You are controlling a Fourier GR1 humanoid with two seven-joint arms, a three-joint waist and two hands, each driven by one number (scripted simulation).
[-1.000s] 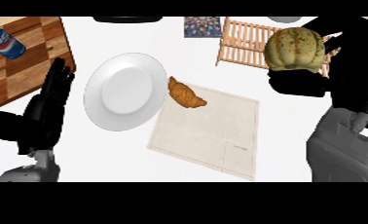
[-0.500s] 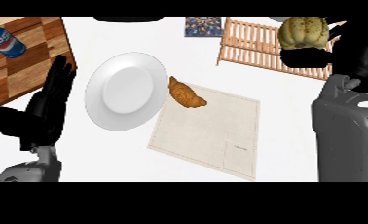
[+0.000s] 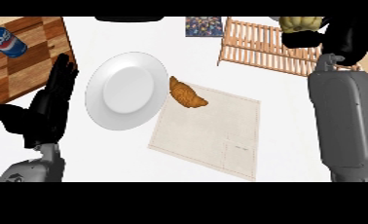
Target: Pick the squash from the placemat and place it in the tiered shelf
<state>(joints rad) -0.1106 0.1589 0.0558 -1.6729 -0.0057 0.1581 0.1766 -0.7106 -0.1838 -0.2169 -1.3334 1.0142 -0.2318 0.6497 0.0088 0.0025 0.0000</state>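
We're deep into the job here: the squash [image 3: 300, 23] is off the placemat [image 3: 212, 130] and up at the far right corner, right over the top end of the wooden shelf [image 3: 266, 47], so we'd say the pick and the carry are done and only the setting-down and letting-go remain. Biggest thing first: our white counter [image 3: 129, 159], and on it that pale placemat, now bare except for a croissant [image 3: 185, 93] lying across its upper left corner. Next the white plate [image 3: 128, 90], touching the placemat's left edge, with nothing on it that we can see. Then the slatted shelf itself, and we see no item resting on its rails yet; whether the squash is touching the wood or just above it we can't tell from this angle. Our right hand [image 3: 343, 33] sits curled round the squash, hiding a good part of it, with only the greenish-yellow top peeking out at the frame's edge. Our left hand [image 3: 52, 96] is resting at the left, fingers straight and holding nothing. Smaller bits: a wooden board [image 3: 36, 47] in the far left corner carrying a blue can [image 3: 10, 43].
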